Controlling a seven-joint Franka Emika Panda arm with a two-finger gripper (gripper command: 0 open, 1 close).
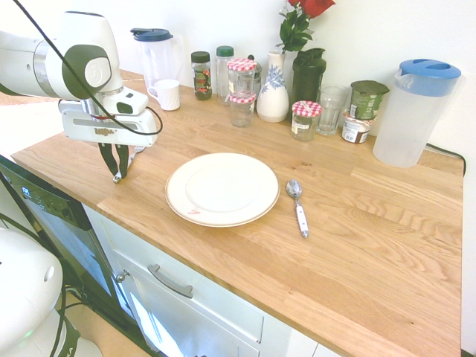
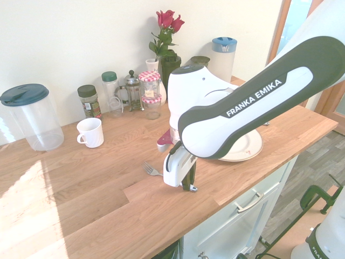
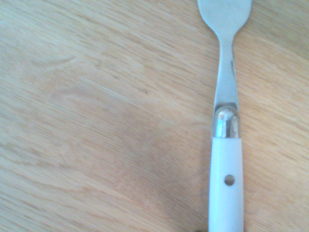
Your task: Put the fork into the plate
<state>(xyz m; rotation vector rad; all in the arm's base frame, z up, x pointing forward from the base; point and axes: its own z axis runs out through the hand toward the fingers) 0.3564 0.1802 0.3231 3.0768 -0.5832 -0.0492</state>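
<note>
A long wooden countertop (image 1: 357, 245) of pale oak planks runs along a white wall, with white drawers and a metal handle (image 1: 169, 281) under its near edge and a dark appliance front at the left in the first exterior view. The gripper (image 1: 117, 176) points straight down at the left part of the counter, its tip at the wood; its dark fingers stand close together, nearly pressed, and the exterior views do not settle whether they pinch anything. The fork (image 2: 151, 170) lies flat on the counter right at the gripper: in the second exterior view its tines stick out from behind the hand, and the wrist view shows its silver neck and whitish handle (image 3: 227, 183) with a small rivet hole lying across the wood grain. The plate (image 1: 222, 189) sits just right of the gripper in the first exterior view, near the counter's front edge, with nothing on it, a small red mark at its near rim. A spoon (image 1: 297, 206) lies just right of the plate. Along the far wall stand a white mug (image 1: 166, 94), a lidded clear jug (image 1: 158, 53), jars with checked lids (image 1: 242, 89), a vase (image 1: 273, 93) with a red rose, a glass (image 1: 332, 108) and a large blue-lidded pitcher (image 1: 413, 111).
</note>
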